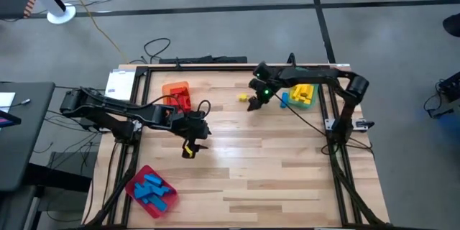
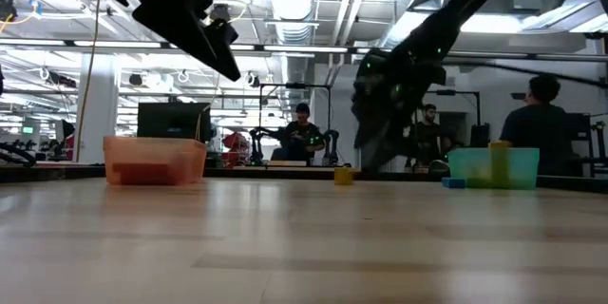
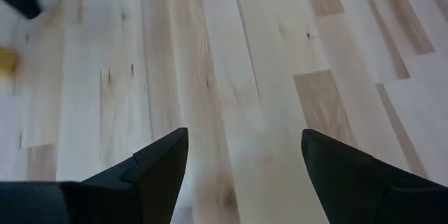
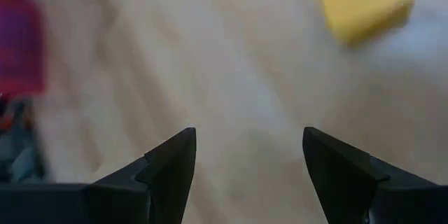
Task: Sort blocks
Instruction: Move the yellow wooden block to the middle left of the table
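High view: blue blocks (image 1: 152, 189) in red tray (image 1: 136, 177), yellow blocks (image 1: 303, 95) in green tray (image 1: 314, 88), red in orange tray (image 1: 174, 88). Left on desk (image 1: 273, 172): one yellow block (image 1: 243, 98), one blue (image 1: 284, 100). Sorting nearly done. Right tool (image 1: 253, 104) near yellow block, left tool (image 1: 190, 149) mid-desk; both partly open, empty.

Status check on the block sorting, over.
Both grippers open, empty: left gripper mid-table, right gripper beside loose yellow block. Loose blue block by green tray. Nothing blocking.
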Controlling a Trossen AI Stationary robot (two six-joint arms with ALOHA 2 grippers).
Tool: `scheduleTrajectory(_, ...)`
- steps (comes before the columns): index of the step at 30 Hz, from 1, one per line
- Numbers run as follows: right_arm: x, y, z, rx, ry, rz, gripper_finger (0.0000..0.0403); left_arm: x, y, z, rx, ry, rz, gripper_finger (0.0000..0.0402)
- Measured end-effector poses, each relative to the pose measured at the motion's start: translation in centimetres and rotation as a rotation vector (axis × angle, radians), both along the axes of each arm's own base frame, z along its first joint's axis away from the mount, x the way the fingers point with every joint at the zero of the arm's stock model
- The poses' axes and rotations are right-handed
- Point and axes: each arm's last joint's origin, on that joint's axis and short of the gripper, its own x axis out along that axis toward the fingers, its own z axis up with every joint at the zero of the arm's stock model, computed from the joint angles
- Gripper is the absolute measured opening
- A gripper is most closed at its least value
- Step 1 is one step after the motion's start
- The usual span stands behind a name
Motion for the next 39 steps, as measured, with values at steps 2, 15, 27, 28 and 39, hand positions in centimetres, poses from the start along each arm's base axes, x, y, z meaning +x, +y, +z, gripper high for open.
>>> scheduleTrajectory(2, 0.2, 1.0, 0.8, 0.024, -0.025, 0.051, 0.0276, 0.0, 0.0, 0.0, 0.006, 0.005, -0.005, 0.0274)
scheduleTrajectory(15, 2.3, 0.9, 2.8, -0.351, -0.096, -0.142, 0.0276, 0.0, 0.3, -0.3, 0.091, -0.008, 0.054, 0.0274)
scheduleTrajectory(27, 7.0, 0.5, -2.1, -0.214, -0.153, -0.118, 0.0276, -0.5, 0.3, -1.4, 0.044, 0.032, 0.104, 0.0274)
scheduleTrajectory(28, 7.3, 1.0, -2.1, -0.149, -0.184, -0.057, 0.0276, -0.5, 0.2, -1.5, 0.044, 0.037, 0.102, 0.0274)
scheduleTrajectory(39, 4.8, 4.5, 2.0, -0.164, 0.002, 0.055, 0.0276, -0.5, 0.0, -1.5, 0.066, 0.038, 0.070, 0.0274)
